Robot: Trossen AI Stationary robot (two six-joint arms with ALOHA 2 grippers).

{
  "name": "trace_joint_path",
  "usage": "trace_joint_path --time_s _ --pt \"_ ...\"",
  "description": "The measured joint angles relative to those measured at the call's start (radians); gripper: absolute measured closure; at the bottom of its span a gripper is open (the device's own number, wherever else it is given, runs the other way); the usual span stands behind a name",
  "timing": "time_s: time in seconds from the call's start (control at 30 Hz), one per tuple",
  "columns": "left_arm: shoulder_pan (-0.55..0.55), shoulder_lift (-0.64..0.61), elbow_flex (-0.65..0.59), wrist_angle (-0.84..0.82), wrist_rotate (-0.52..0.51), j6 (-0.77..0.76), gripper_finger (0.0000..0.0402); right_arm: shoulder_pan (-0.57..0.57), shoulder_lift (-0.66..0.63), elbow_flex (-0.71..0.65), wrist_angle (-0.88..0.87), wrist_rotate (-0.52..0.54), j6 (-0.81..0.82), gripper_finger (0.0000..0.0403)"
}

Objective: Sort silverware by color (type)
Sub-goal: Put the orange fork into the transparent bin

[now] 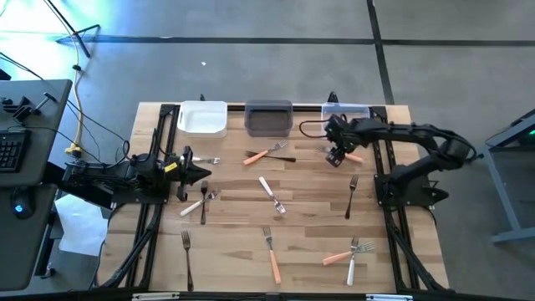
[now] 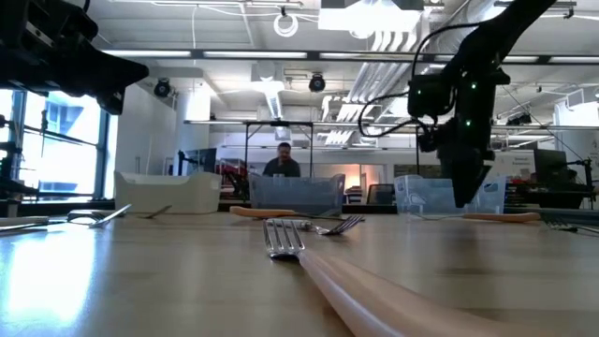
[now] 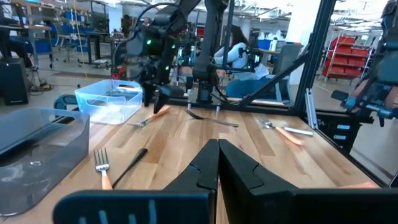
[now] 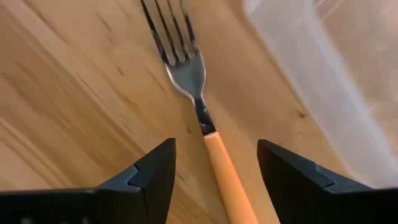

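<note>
I have the right gripper (image 4: 214, 168) part open over an orange fork (image 4: 205, 124) lying flat just beside the clear bin (image 1: 346, 111), straddling its handle and holding nothing. The left gripper (image 1: 199, 173) waits shut — empty. I count three bins and about a dozen forks scattered on the table (image 1: 234, 251).

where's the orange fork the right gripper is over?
High view: the orange-handled fork lies on the table's far right, just in front of the clear bin, between the open fingers of the right gripper.
</note>
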Motion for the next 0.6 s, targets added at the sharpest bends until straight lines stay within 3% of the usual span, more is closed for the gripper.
trace_joint_path --time_s 0.37,0.6 --pt "0.000 0.000 0.000 0.000 0.000 0.000 0.0401 -0.051 0.127 0.006 0.001 -0.068 -0.055 0.0197" --pt "0.000 0.000 0.000 0.000 0.000 0.000 0.0401 -0.051 0.144 0.005 -0.002 -0.103 -0.052 0.0250"
